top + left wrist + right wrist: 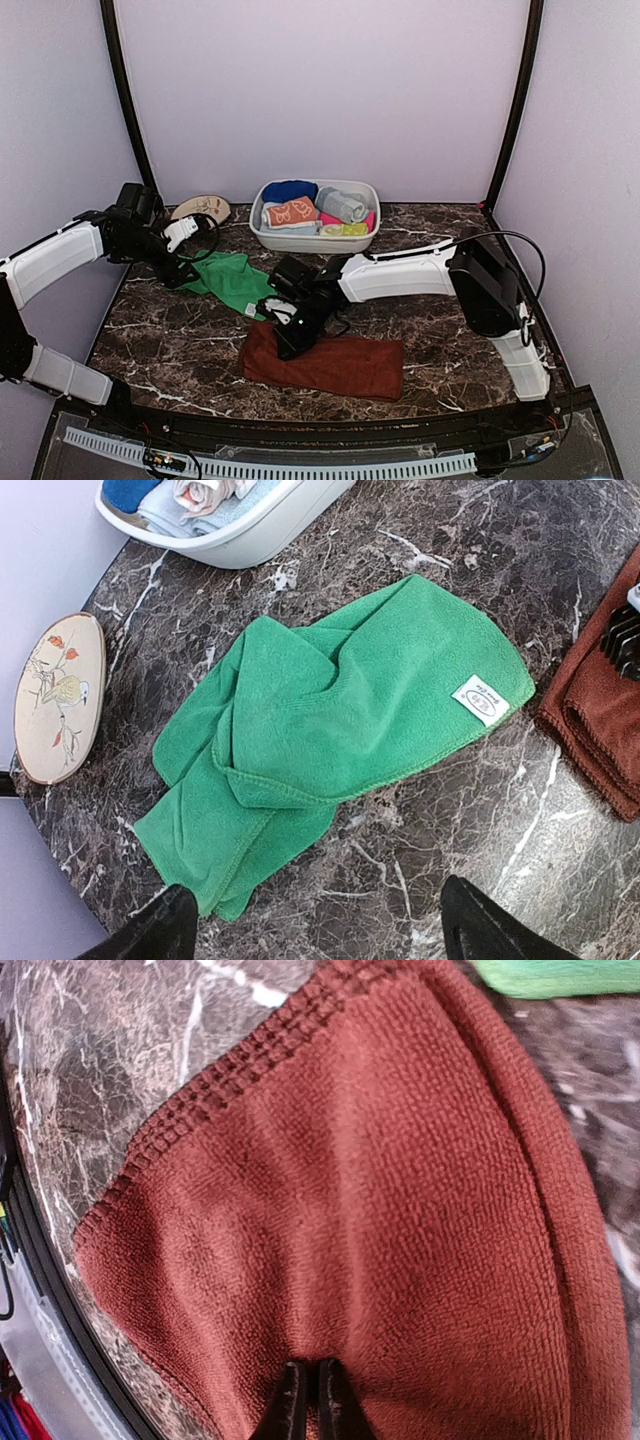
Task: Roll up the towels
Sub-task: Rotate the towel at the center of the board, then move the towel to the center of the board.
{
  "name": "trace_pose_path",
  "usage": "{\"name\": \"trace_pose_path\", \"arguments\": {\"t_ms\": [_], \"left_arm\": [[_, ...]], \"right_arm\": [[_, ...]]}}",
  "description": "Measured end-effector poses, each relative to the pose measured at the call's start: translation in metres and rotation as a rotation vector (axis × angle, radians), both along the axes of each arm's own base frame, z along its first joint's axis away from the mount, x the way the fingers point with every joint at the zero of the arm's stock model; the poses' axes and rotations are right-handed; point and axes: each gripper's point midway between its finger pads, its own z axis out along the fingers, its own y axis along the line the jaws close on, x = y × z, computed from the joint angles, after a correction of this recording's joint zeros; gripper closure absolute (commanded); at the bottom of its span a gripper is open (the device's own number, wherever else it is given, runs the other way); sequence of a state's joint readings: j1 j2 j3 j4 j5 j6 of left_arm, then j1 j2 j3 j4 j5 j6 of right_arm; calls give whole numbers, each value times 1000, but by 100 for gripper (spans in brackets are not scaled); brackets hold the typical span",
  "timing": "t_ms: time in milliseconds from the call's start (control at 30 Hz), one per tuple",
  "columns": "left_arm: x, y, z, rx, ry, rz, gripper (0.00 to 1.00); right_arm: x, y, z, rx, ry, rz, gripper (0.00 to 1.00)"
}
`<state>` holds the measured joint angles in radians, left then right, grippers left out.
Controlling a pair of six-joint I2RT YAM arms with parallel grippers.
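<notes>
A white oval plastic basin [310, 243] sits at the back of the dark marble table [180, 340], close to the pale lilac wall [320, 90]. Among what it holds are a blue cloth [288, 190] at its far left and a pale grey roll [343, 205] further right. Just left of the basin, against the wall, lies an oval wooden plaque [200, 209] painted with a bird on a twig with reddish leaves. Two black posts [125, 100] rise at the back corners. A white slotted strip [300, 465] runs along the near edge.

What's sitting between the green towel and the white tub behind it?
Nothing: only bare marble tabletop separates the green towel from the white tub, which shows most clearly in the left wrist view.
</notes>
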<state>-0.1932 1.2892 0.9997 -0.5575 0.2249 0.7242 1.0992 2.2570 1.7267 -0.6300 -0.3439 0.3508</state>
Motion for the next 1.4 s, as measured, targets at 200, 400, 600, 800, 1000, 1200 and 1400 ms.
{"name": "trace_pose_path", "arguments": {"t_ms": [200,400,600,800,1000,1200,1400], "left_arm": [[-6,0,-5,2,26,-10,17],[-6,-4,-8,-14,42,-22,18],[-7,-8,-16,-38,78,-25,18],[-5,-11,-18,-56,98,-17,18],[-3,-11,-17,-57,97,-15,18],[-3,-11,-17,-59,97,-16,18],[-3,-12,-17,-64,97,-19,18]], "right_arm": [[4,2,-7,48,68,-23,100],[38,-42,-8,139,125,-222,100],[99,-138,-7,143,85,-570,100],[110,-154,2,136,26,-676,69],[124,-178,51,183,-60,-763,71],[92,-239,42,112,-67,-860,75],[15,-308,-2,-92,21,-942,78]]}}
